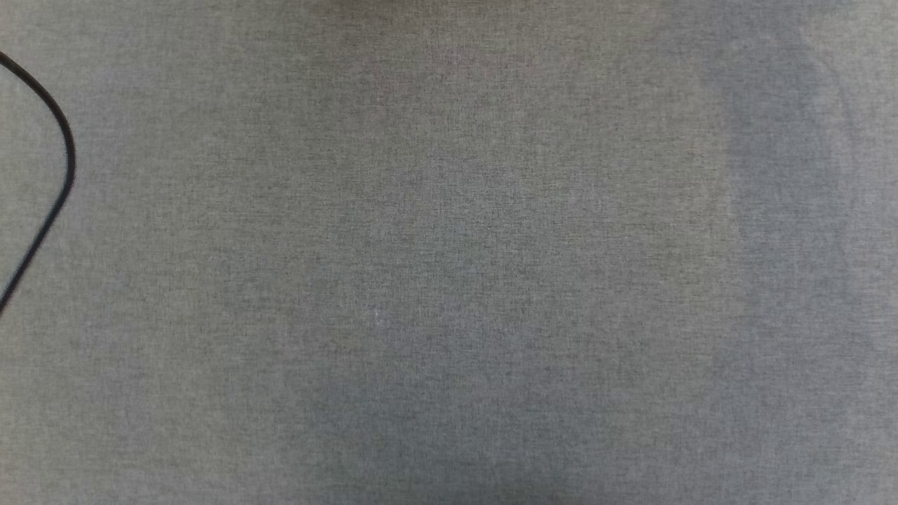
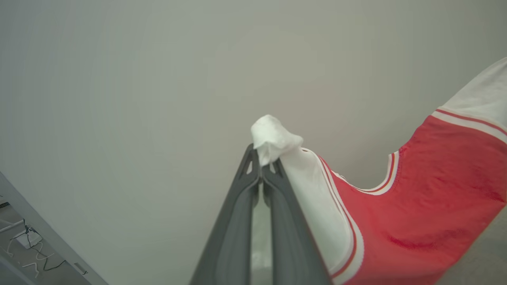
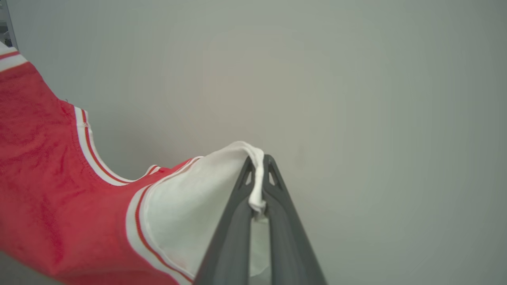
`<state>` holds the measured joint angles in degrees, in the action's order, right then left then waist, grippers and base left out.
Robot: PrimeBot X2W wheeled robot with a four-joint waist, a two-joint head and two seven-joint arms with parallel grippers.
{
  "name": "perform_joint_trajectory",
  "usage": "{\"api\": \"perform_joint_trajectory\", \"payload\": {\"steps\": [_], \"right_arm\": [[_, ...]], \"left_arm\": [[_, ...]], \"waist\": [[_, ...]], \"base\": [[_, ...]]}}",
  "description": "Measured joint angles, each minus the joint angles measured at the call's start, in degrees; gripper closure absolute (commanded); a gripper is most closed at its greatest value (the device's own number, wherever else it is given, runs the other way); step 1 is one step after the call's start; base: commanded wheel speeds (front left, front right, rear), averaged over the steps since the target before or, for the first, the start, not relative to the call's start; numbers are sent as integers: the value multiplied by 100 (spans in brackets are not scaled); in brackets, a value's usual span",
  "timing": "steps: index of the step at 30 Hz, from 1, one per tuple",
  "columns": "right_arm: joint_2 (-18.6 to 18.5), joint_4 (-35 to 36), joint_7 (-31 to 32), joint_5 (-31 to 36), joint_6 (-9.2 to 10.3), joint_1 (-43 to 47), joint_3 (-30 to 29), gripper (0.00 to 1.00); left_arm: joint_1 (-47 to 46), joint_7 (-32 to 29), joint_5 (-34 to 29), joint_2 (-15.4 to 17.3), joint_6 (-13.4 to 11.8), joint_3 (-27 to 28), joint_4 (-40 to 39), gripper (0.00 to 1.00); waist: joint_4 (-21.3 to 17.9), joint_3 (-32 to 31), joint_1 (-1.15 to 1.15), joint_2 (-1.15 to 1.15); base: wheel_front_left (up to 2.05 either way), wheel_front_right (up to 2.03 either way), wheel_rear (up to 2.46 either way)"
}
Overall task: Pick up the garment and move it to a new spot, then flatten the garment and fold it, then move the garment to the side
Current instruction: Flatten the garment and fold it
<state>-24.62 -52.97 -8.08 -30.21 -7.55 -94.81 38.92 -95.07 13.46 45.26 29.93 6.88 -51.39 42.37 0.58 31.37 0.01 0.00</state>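
Two grippers, one garment. Item: my left gripper [image 2: 266, 158], pinched tight on one white sleeve tip of the garment [image 2: 435, 190]. Item: my right gripper [image 3: 258, 174], pinched tight on the garment's other white sleeve. Red body sags between, held aloft. Status, my reckoning: pick-up done. Outstanding: setting down at a new spot, flattening, folding, moving aside.

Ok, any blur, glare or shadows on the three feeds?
Head view: grainy, soft shadow bands across the grey surface, right and lower centre. Left wrist view: even light, no glare, garment and left gripper sharp. Right wrist view: likewise, right gripper crisp.
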Motion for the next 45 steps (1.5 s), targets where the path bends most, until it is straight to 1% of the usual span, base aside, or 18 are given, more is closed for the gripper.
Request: {"api": "perform_joint_trajectory", "payload": {"steps": [3, 8, 13, 17, 22, 25, 29, 33, 35, 38, 40, 42, 45], "right_arm": [[110, -133, -286, -187, 1, 475, 87, 100], [178, -129, -534, -489, 1, 1357, 233, 100], [67, 111, -617, -708, 1, 2275, 455, 100], [-66, 423, -635, -862, 1, 3089, 616, 100], [-328, 845, -641, -1058, 1, 4030, 701, 100], [-510, 1078, -641, -1148, 1, 4629, 708, 100], [-802, 1377, -650, -1262, 1, 5488, 546, 100], [-974, 1608, -657, -1357, 1, 6348, 253, 100], [-1014, 1696, -657, -1374, 1, 6734, 79, 100], [-1037, 1815, -658, -1376, 1, 7298, -224, 100], [-1014, 1952, -657, -1360, 1, 7879, -503, 100], [-1009, 2042, -637, -1302, 0, 8282, -698, 100], [-1002, 2271, -483, -1249, 0, 8828, -999, 100]], "left_arm": [[469, 69, 37, -130, -5, -20, 102, 100], [1407, 113, 81, -142, -7, 60, 188, 100], [2458, 119, 114, -132, -45, 687, -155, 100], [3554, 120, 53, -145, -115, 1162, -536, 100], [5003, 120, -123, -242, -236, 1695, -1077, 100], [5824, 120, -236, -326, -269, 1887, -1325, 100], [6792, 119, -394, -401, -311, 2081, -1546, 100], [7552, 120, -438, -434, -319, 2246, -1656, 100], [7867, 120, -449, -445, -335, 2293, -1678, 100], [8260, 119, -504, -475, -423, 2427, -1688, 100], [8633, 120, -539, -532, -519, 2616, -1711, 100], [8922, 120, -608, -593, -564, 2755, -1746, 100], [9286, 120, -651, -675, -567, 2921, -1757, 100]], "waist": [[-6, -114, 0, 0], [-22, -373, 0, 0], [-28, -684, 0, 0], [-16, -975, -1, 0], [3, -1368, -1, 0], [17, -1603, -1, 0], [49, -1922, -1, 0], [82, -2213, -2, 0], [94, -2339, -2, 0], [108, -2511, -2, 0], [114, -2661, -2, 0], [112, -2758, -2, 0], [104, -2878, -2, 0]], "base": [[0, 0, 0], [0, 0, 0], [0, 0, 0], [0, 0, 0], [0, 0, 0], [0, 0, 0], [0, 0, 0], [0, 0, 0], [0, 0, 0], [0, 0, 0], [0, 0, 0], [0, 0, 0], [0, 0, 0]]}}
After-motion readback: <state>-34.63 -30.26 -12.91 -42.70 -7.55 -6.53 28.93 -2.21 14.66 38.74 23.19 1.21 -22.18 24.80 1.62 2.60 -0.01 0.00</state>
